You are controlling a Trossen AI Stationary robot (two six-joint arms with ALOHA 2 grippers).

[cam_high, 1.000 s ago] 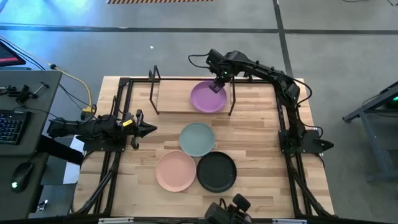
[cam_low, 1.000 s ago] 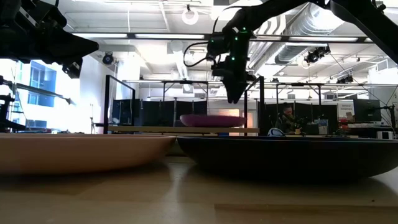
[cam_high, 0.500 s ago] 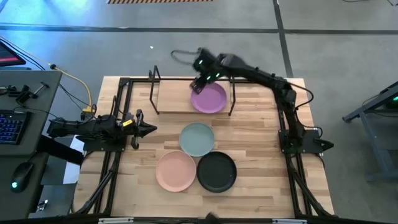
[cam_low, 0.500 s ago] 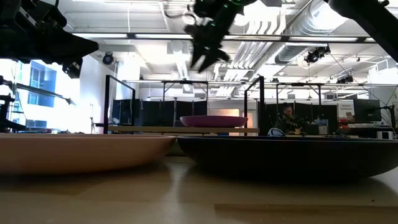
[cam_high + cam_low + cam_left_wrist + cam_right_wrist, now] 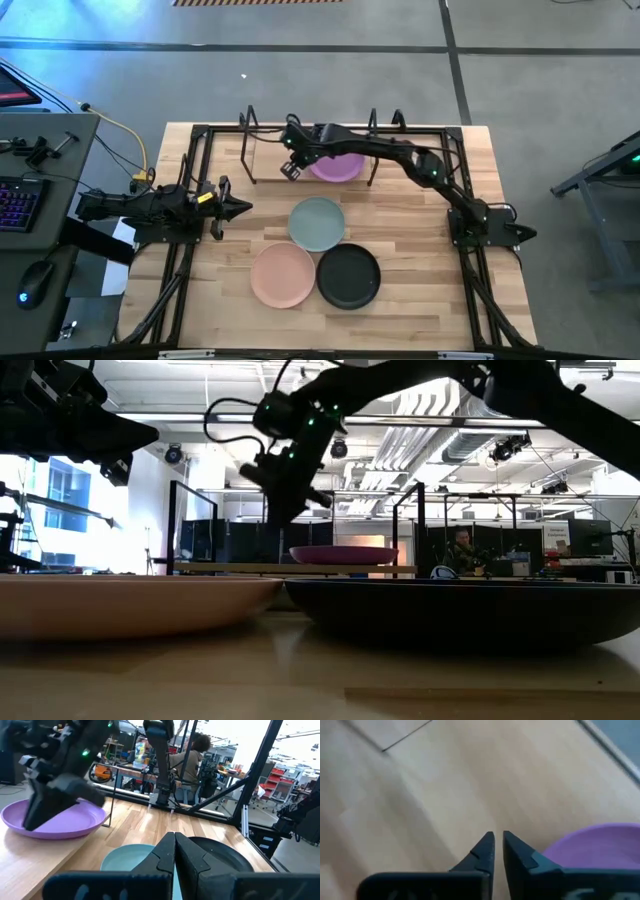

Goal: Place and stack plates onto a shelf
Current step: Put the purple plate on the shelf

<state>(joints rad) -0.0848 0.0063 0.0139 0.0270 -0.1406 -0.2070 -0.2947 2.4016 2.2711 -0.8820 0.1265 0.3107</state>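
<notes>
Room looked like a big open workshop. Grey concrete floor with dark seam lines around the wooden table. Off to one side sat a dark desk with a keyboard and mouse. Ceiling was white with exposed ducts, strip lights, and a bright window behind. Someone was sitting at a far workstation.

Even overhead lighting was noted from above; strong backlight from ceiling fixtures was recorded low, and motion blur at the right wrist.
</notes>
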